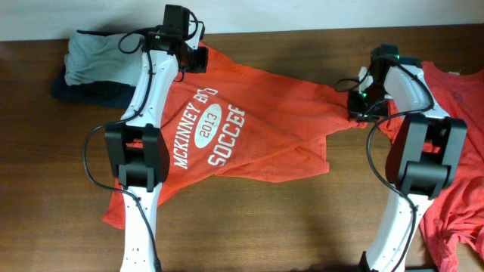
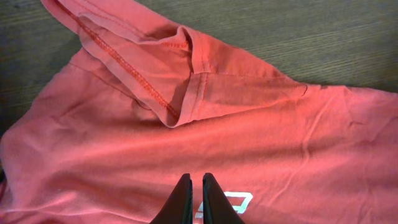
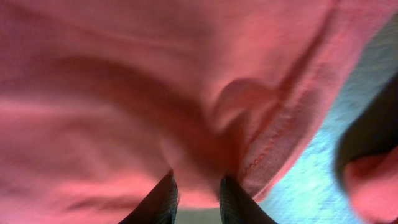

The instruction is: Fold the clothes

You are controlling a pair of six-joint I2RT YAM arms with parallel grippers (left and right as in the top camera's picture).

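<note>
Overhead, the orange-red cotton T-shirt with white soccer lettering [image 1: 227, 128] lies spread on the dark wooden worktop [image 1: 302, 219], its long axis running between the arms. The right fingers [image 3: 163, 199] pinch its right end. The left fingers [image 2: 183, 199], pressed together, hover above its far-left corner, and they grasp nothing.

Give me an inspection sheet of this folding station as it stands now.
Surface: dark wooden table.
Job's things: lettered T-shirt spread print-up in the middle, creased; second orange shirt at the right edge.
Clutter: grey and dark garment pile at the far left corner.
Grippers: left gripper shut above the T-shirt, holding nothing; right gripper pinching the T-shirt's edge.
Cables: black cable loops hang beside both arms.
Surroundings: pale wall behind the table.
</note>
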